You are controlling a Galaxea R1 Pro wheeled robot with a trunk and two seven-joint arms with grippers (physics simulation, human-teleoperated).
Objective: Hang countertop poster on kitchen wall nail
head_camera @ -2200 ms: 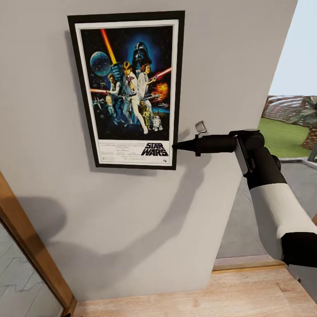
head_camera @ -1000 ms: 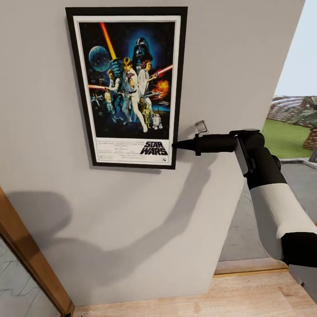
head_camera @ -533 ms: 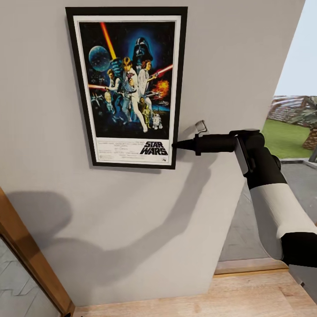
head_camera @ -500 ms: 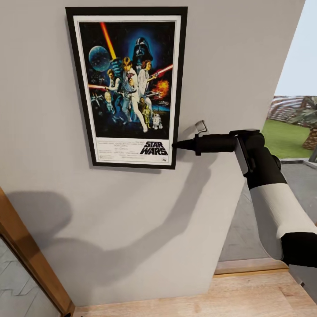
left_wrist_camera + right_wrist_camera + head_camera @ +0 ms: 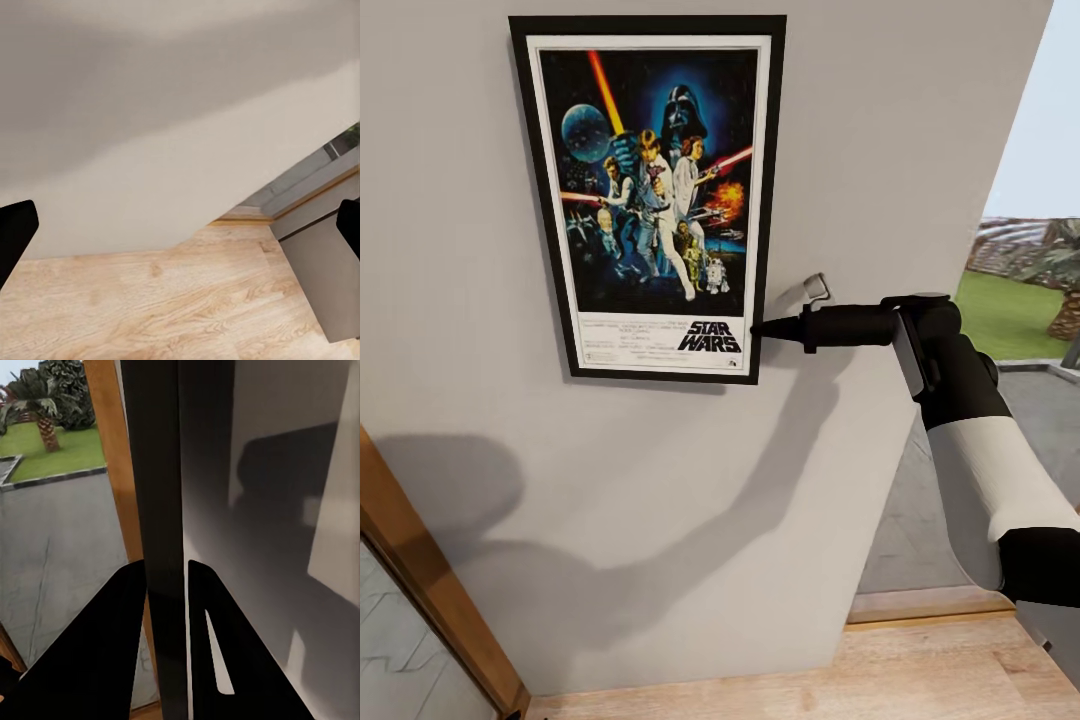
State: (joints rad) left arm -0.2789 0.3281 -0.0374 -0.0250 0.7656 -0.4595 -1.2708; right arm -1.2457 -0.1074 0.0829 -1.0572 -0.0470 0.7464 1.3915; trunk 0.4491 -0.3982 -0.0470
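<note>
The black-framed Star Wars poster [image 5: 650,190] is held upright just off the grey wall [image 5: 660,520]. My right gripper [image 5: 757,330] reaches in from the right and is shut on the poster's right frame edge near its bottom corner. In the right wrist view the black frame edge [image 5: 161,472] runs between the two dark fingers [image 5: 112,645], which press it from both sides. My left gripper [image 5: 181,229] is open, its fingertips far apart, with wall and floor beyond. The kitchen countertop is out of view.
A wooden door frame [image 5: 420,600] slants along the lower left. Light wood floor [image 5: 810,670] lies below the wall. Past the wall's right corner an opening shows paving and grass [image 5: 1010,300]. A small grey metal piece [image 5: 816,288] sits just above my right gripper.
Since 2.2 s ago the picture has shifted slightly, the poster now a touch higher and squarer. Over the last second nothing has moved.
</note>
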